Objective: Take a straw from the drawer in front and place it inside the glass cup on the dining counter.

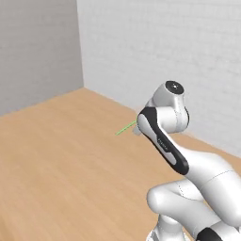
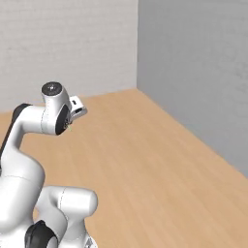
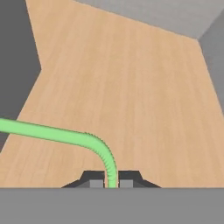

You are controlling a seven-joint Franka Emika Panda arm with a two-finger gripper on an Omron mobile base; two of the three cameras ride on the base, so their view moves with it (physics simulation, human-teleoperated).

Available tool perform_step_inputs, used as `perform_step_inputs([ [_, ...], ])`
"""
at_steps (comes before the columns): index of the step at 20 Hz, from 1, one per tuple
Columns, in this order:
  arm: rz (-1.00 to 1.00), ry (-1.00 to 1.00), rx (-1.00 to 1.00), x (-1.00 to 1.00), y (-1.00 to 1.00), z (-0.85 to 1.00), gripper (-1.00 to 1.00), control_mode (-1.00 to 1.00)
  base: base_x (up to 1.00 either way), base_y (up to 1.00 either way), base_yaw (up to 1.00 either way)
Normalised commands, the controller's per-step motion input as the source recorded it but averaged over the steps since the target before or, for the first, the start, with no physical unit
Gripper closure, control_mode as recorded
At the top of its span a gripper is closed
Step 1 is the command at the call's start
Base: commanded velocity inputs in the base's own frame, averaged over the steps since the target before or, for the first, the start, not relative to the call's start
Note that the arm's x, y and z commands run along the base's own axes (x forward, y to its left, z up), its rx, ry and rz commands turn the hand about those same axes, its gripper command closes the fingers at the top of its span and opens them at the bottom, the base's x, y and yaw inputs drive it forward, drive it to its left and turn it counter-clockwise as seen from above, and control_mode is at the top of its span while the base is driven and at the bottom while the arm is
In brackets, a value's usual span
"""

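Hand view: the jaws are seen closed on the straw [image 3: 87,140], the two dark fingertips [image 3: 92,179] pressed against it from either side at 6 o'clock of the frame. From the grip the straw rises a short way, bends through its ribbed elbow, and then runs out toward 9 o'clock, where it leaves the frame at the left edge. Beneath it a light-brown wooden surface [image 3: 131,87] is spread across most of the frame, bordered by grey walls at 12 and 2 o'clock and by a dark grey area [image 3: 15,57] at 10 o'clock.

In the left base view the white arm [image 1: 188,160] is folded up from the lower right, with its wrist turned toward 9 o'clock. A thin light green length of the straw [image 1: 126,127] is seen sticking out from behind the wrist, slanting down toward 8 o'clock above the wooden surface [image 1: 70,164], clear of it. White brick walls [image 1: 164,47] are met at a corner at 11 o'clock.

In the right base view the arm [image 2: 34,121] is raised at 9 o'clock and the hand [image 2: 76,109] is pointed toward 3 o'clock; a tiny green trace is visible just below it, too small to be described further. The wooden surface [image 2: 145,169] is bounded by a grey wall [image 2: 203,72] at 2 o'clock.
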Motion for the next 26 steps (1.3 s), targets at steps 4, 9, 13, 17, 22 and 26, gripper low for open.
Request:
perform_step_inputs([
  [4,0.0,0.0,0.0,0.0,0.0,0.0,1.0,1.0,0.74,0.0,0.73],
  [9,0.0,0.0,0.0,0.0,0.0,0.0,1.0,1.0,0.9,-0.01,0.71],
  [13,0.0,0.0,0.0,0.0,0.0,0.0,1.0,1.0,0.98,-0.32,0.6],
  [17,0.0,0.0,0.0,0.0,0.0,0.0,1.0,1.0,0.96,-0.52,0.5],
  [22,0.0,0.0,0.0,0.0,0.0,0.0,1.0,1.0,0.93,-0.63,0.46],
  [26,0.0,0.0,0.0,0.0,0.0,0.0,1.0,1.0,0.9,-0.66,0.44],
])
